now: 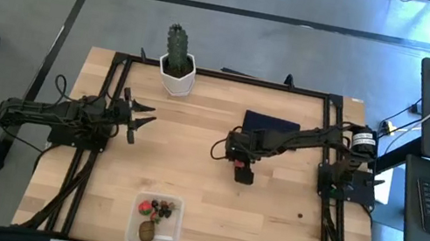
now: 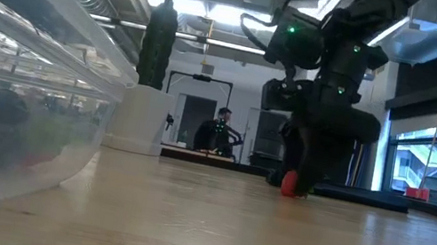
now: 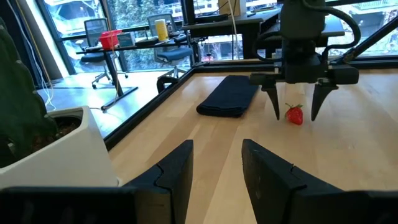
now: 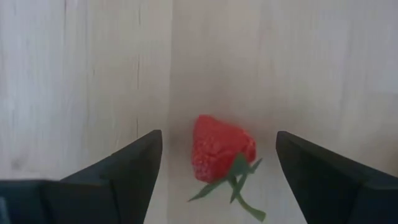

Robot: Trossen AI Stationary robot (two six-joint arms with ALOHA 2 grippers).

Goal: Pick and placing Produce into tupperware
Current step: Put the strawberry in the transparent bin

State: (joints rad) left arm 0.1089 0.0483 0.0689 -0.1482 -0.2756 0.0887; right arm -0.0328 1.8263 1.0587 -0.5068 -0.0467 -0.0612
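Right gripper [image 4: 214,163] straddles strawberry [image 4: 219,148] (jaws wide); contact seemingly none.

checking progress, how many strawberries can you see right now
2: one strawberry lies on the table between the right gripper's open fingers; one sits in the tupperware, at its far left. More may be hidden.

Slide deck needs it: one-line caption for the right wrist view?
Open right gripper straddles a red strawberry lying on the wooden table, fingers clear of it.

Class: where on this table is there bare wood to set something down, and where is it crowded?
Bare: between the left hand and right hand, and right of the tupperware. Crowded: around the strawberry, cloth and cactus.
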